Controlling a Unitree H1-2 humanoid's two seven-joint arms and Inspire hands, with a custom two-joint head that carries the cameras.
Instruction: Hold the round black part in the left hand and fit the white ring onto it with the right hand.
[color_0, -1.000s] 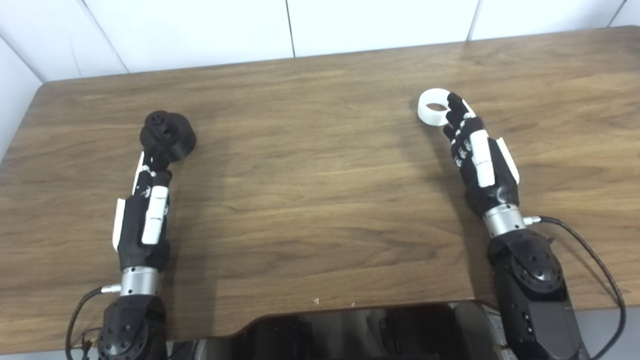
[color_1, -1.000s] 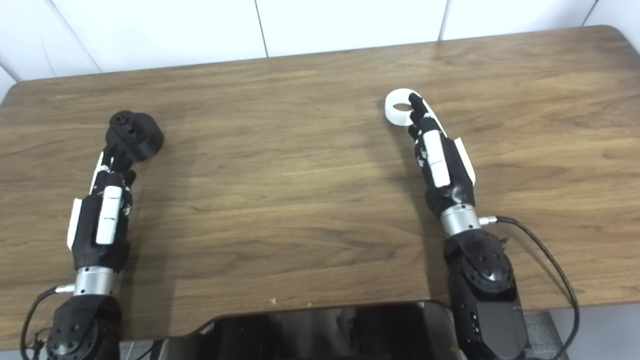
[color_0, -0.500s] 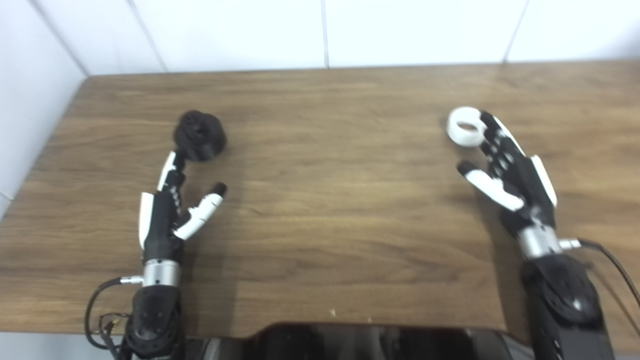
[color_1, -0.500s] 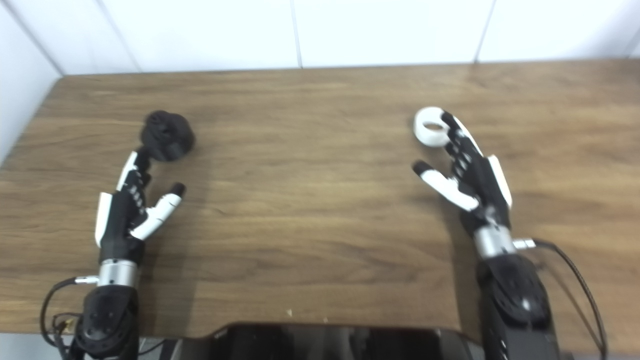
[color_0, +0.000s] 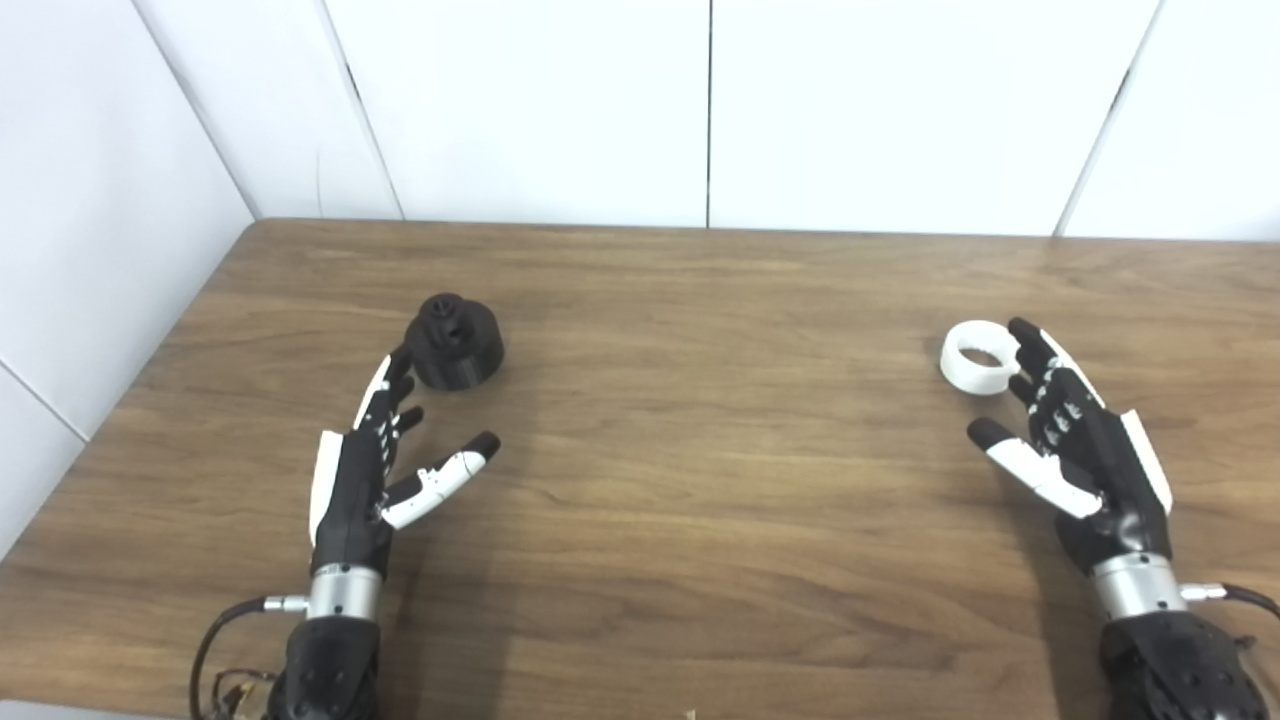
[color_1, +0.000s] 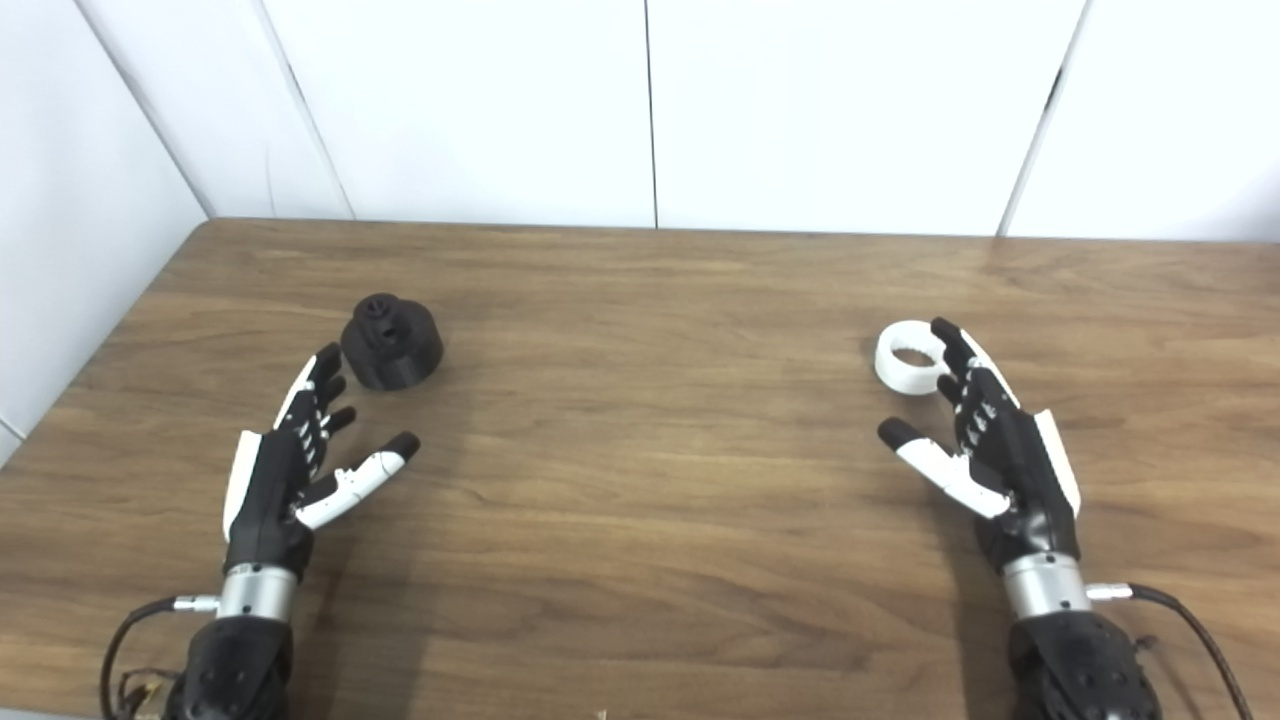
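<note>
On the left of the surface (color_0: 640, 560), the round black part (color_0: 455, 341) is sitting upright just beyond the left hand (color_0: 375, 470), whose fingers are spreading apart, empty. Far right, the white ring (color_0: 978, 357) is lying flat, touching the right hand (color_0: 1075, 450), likewise spread and empty. No containers are showing.

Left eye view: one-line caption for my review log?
Both open, the left robot hand reaches toward the round black part, the right robot hand beside the white ring.
</note>
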